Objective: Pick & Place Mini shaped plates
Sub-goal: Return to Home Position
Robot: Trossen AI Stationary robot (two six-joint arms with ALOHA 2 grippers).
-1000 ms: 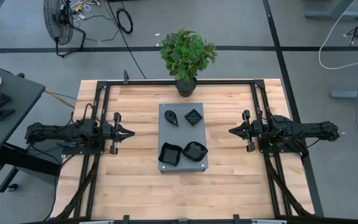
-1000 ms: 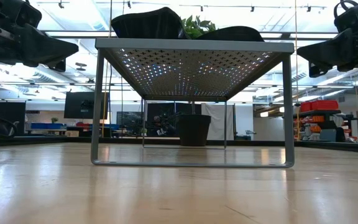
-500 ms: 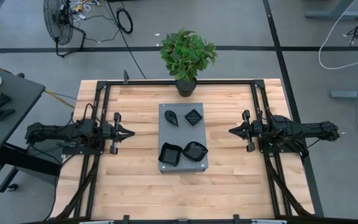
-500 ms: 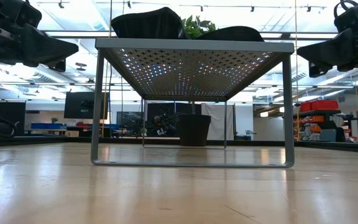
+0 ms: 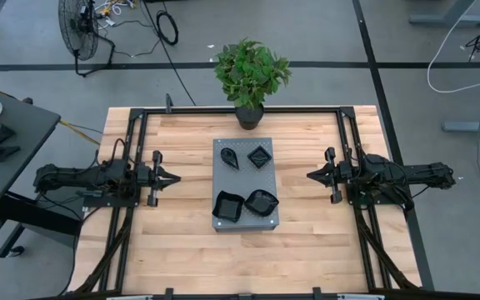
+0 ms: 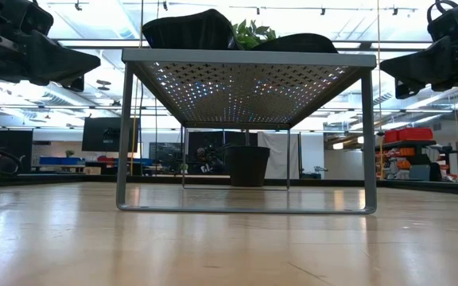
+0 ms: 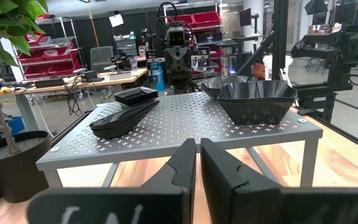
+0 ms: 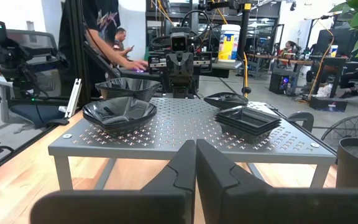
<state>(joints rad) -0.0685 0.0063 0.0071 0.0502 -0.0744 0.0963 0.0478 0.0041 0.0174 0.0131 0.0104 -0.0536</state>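
Sitting on the grey perforated shelf (image 5: 246,179), mini shaped plates (image 8: 118,112) in four stacks: teardrop stack (image 5: 231,157), flat square stack (image 5: 259,155), deep square stack (image 5: 227,206), wavy round stack (image 5: 261,201). Left gripper (image 5: 177,177), right gripper (image 5: 309,176) closed, empty, flanking shelf.

You have the shelf (image 5: 244,179) mid-table (image 5: 182,242), with four stacks of plates (image 5: 227,206) on it. The plant (image 5: 252,71) stands behind. The left gripper (image 5: 176,177) and right gripper (image 5: 311,176) flank it, apart.

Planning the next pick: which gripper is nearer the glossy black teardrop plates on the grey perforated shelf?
Left. The left gripper hovers off the grey perforated shelf's left edge, on the glossy black teardrop plates' side; the right gripper hovers beyond the opposite edge.
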